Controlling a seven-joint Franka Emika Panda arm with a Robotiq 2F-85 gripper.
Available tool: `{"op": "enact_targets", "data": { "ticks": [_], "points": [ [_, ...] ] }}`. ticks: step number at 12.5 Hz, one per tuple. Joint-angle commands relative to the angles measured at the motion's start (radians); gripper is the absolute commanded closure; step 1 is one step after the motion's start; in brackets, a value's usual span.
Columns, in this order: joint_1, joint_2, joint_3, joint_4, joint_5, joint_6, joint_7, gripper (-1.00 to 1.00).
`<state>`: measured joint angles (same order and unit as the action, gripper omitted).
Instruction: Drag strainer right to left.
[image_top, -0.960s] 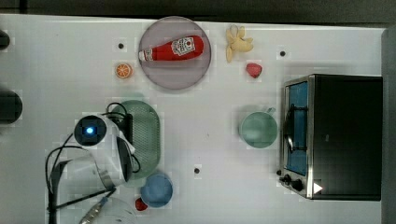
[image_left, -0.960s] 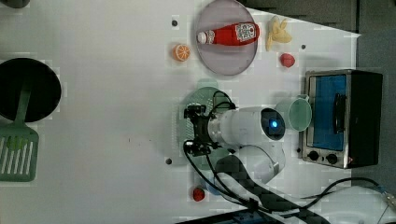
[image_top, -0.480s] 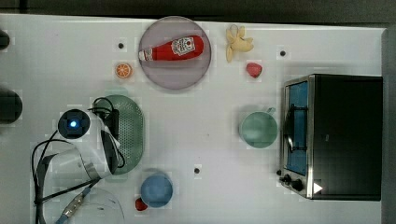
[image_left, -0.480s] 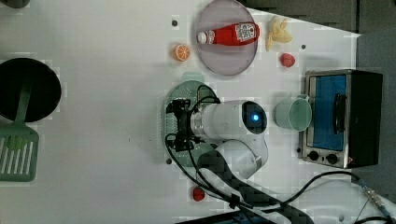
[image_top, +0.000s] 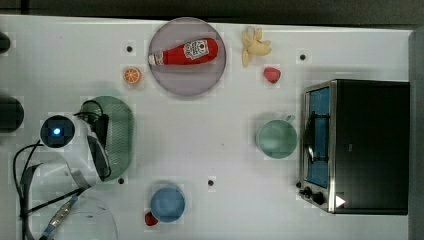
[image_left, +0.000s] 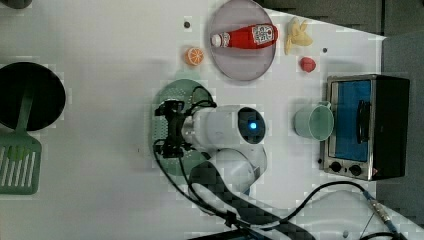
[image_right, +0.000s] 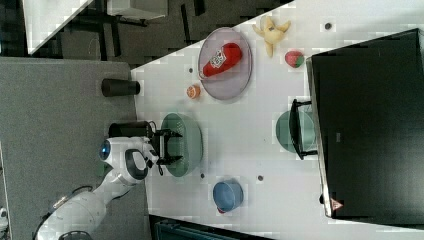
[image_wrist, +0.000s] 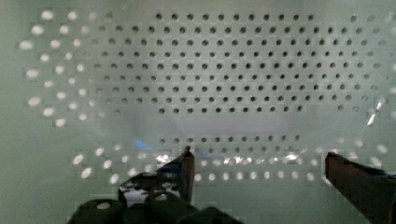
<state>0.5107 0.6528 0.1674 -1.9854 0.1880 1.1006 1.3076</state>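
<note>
While the arm reaches down over it, the strainer (image_top: 119, 135) lies toward the top view's left side of the white tabletop (image_top: 210, 145), below the orange slice (image_top: 132, 75) and well apart from the green mug (image_top: 276, 139), which sits just beside the toaster oven (image_top: 357, 146) at the top view's right. The pincer (image_wrist: 259, 161) is down inside the strainer, its two fingers (image_wrist: 187, 163) standing apart over the perforated floor; in the wrist view the rows of small holes fill the space between them, and the tips look close to or touching the plastic, though which one cannot tell. In the right view the pincer (image_right: 167, 146) enters the basin from the right view's left rim, with the arm's white body behind it. A grey plate (image_top: 210, 80) holding a ketchup bottle (image_top: 184, 52) lies above the strainer in the top view, with a banana (image_top: 255, 46) and a strawberry (image_top: 272, 74) further to the top view's right. A blue bowl (image_top: 167, 204) sits below the strainer, near a small red object (image_top: 150, 218). In the left view a green spatula (image_left: 19, 165) rests at the left view's left edge.
</note>
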Motion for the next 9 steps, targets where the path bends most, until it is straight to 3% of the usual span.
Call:
{"op": "enact_targets", "data": {
  "ticks": [1,6,9],
  "points": [
    [0.082,0.022,0.001,0.063,-0.016,-0.005,0.047,-1.0],
    [0.098,0.032,-0.01,0.094,-0.019,-0.027,0.046,-1.0],
    [0.097,-0.083,-0.068,0.066,-0.066,-0.196,-0.068,-1.0]
  ]
}}
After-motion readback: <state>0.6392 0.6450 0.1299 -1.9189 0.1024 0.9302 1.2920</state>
